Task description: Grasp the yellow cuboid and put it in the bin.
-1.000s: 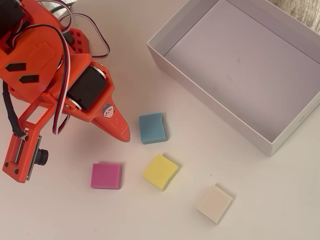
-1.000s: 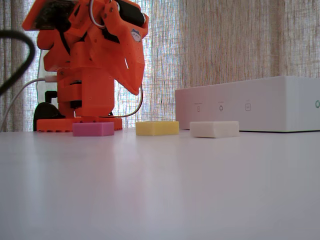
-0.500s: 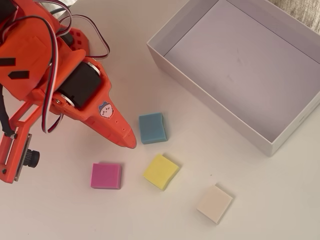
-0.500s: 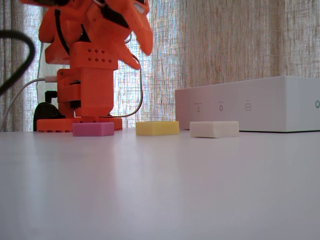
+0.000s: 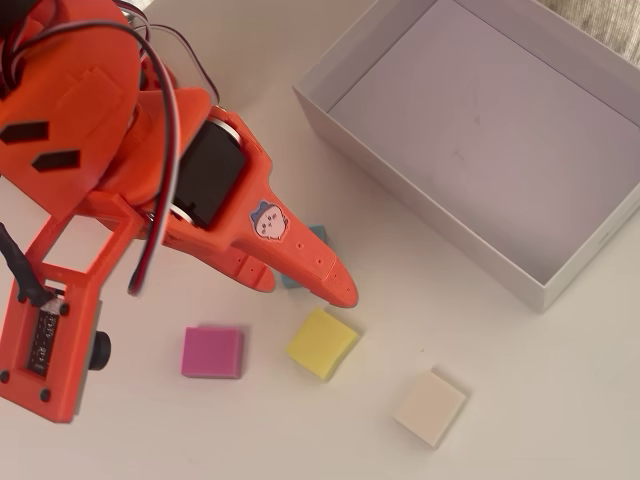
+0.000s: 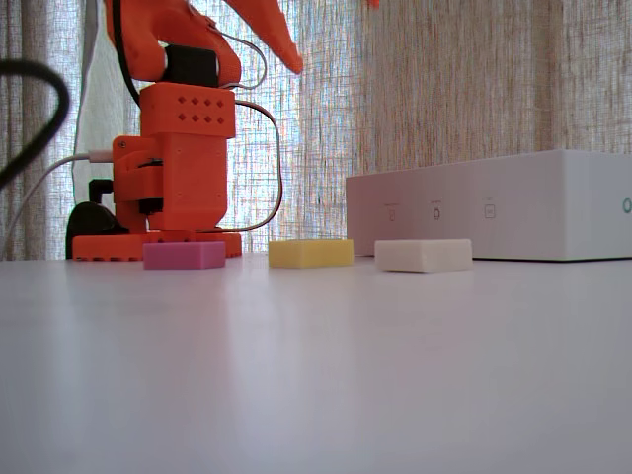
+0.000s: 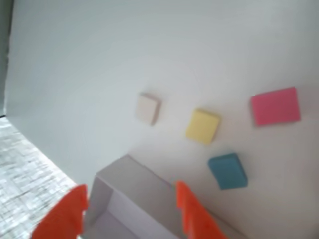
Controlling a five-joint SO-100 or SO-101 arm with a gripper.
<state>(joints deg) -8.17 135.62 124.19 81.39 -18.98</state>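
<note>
The yellow cuboid [image 5: 322,343] lies flat on the white table between a pink block [image 5: 212,352] and a cream block [image 5: 430,408]. My orange gripper [image 5: 308,288] hangs above the table, its long finger tip just up-right of the yellow cuboid in the overhead view. In the wrist view the gripper [image 7: 129,188] is open and empty, its two fingertips wide apart over a corner of the bin [image 7: 144,174], with the yellow cuboid [image 7: 203,126] farther out. The fixed view shows the gripper [image 6: 334,35] high at the top edge, well above the yellow cuboid [image 6: 310,253]. The bin [image 5: 420,215] is at upper right.
A teal block [image 5: 318,236] lies partly hidden under the gripper; it shows fully in the wrist view [image 7: 228,171]. The arm's base [image 6: 170,197] stands behind the pink block [image 6: 184,255]. The cream block [image 6: 423,255] sits in front of the bin's wall [image 6: 494,207].
The arm has unfolded upward: the gripper rose from beside the base to the top of the fixed view and swung right. The blocks have not moved.
</note>
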